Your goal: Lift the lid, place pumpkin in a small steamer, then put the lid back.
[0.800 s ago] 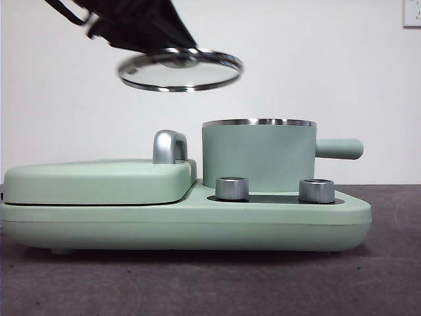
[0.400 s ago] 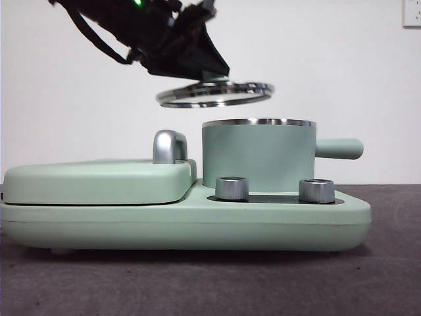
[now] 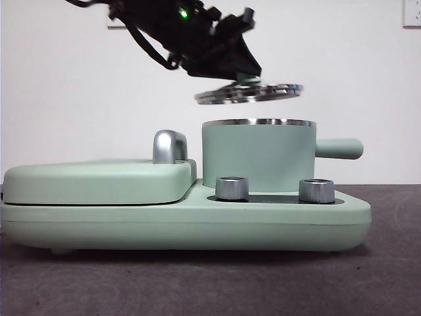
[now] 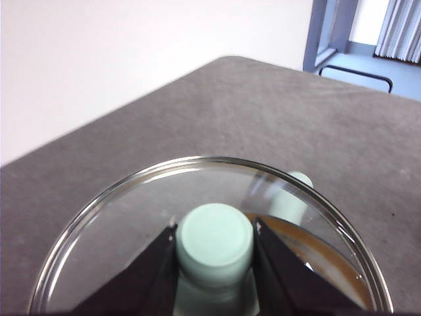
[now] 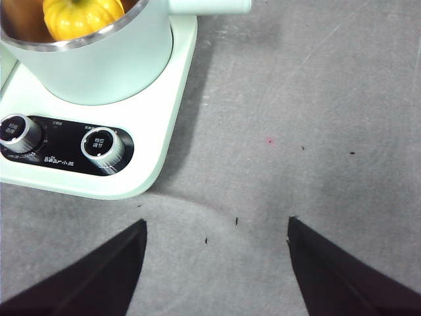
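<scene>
My left gripper (image 3: 245,78) comes in from the upper left, shut on the mint-green knob (image 4: 215,239) of the glass lid (image 3: 250,93). It holds the lid level a little above the small steamer (image 3: 258,158), almost centred over it. The lid's clear glass and steel rim (image 4: 112,191) fill the left wrist view. The pumpkin (image 5: 82,14) lies inside the steamer (image 5: 99,66), as the right wrist view shows. My right gripper (image 5: 217,247) is open and empty above the bare table beside the appliance's knob end.
The steamer stands on a mint-green appliance base (image 3: 184,224) with two steel dials (image 3: 231,187) in front. A flat hinged cover (image 3: 99,181) with a chrome handle (image 3: 169,146) lies to its left. The steamer's side handle (image 3: 339,149) sticks out right.
My left gripper has carried the lid to the right and down, from above the hinged cover to just over the steamer. The lid has levelled out.
</scene>
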### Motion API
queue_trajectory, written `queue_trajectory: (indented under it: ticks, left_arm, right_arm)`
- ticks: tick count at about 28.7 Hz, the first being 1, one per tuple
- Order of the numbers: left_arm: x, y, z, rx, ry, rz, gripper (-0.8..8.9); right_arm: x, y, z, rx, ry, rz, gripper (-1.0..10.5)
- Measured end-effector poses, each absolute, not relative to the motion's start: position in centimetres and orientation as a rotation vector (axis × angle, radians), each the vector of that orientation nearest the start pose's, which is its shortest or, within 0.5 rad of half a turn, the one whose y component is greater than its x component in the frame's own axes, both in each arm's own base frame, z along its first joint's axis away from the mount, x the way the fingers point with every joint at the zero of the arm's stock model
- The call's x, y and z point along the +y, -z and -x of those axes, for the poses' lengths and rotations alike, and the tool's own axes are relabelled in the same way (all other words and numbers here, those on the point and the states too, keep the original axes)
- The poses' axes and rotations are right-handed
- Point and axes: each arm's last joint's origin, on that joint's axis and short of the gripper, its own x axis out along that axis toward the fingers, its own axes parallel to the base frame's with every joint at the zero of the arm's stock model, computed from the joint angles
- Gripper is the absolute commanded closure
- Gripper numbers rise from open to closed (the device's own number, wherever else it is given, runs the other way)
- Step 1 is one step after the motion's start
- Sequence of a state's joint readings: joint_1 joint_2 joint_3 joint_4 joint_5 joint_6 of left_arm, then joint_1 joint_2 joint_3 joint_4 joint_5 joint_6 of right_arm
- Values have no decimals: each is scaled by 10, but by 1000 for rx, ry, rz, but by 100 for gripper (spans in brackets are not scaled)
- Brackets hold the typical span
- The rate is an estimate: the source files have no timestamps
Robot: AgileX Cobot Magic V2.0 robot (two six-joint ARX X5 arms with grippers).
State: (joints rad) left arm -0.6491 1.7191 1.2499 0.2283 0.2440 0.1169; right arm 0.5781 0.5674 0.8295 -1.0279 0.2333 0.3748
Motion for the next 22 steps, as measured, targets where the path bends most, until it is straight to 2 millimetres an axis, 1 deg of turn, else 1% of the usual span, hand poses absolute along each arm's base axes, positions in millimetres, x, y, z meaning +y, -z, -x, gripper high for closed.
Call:
queue_trajectory:
  ticks: [2,7,12,17,20,22]
  left_arm:
    - [-250,-278,-313,215,921,-165,804]
    - [-253,-276,-310,225,939,-180,804]
    - [-255,-269,-312,241,942,-188,804]
    - [-255,-268,-313,244,943,-189,804]
    - [-257,-261,-315,258,945,-194,804]
    - [-258,-260,-315,261,947,-194,804]
  right_arm:
    - [42,-300,-77,751,-186,-51,617]
    - [42,-300,-77,751,-184,-50,617]
    - [42,-300,-77,751,-184,-50,617]
    - [42,-300,-77,751,-184,-50,617]
    - [42,-300,-77,747,-174,-47,617]
    - [42,-300,-77,743,-163,-43,617]
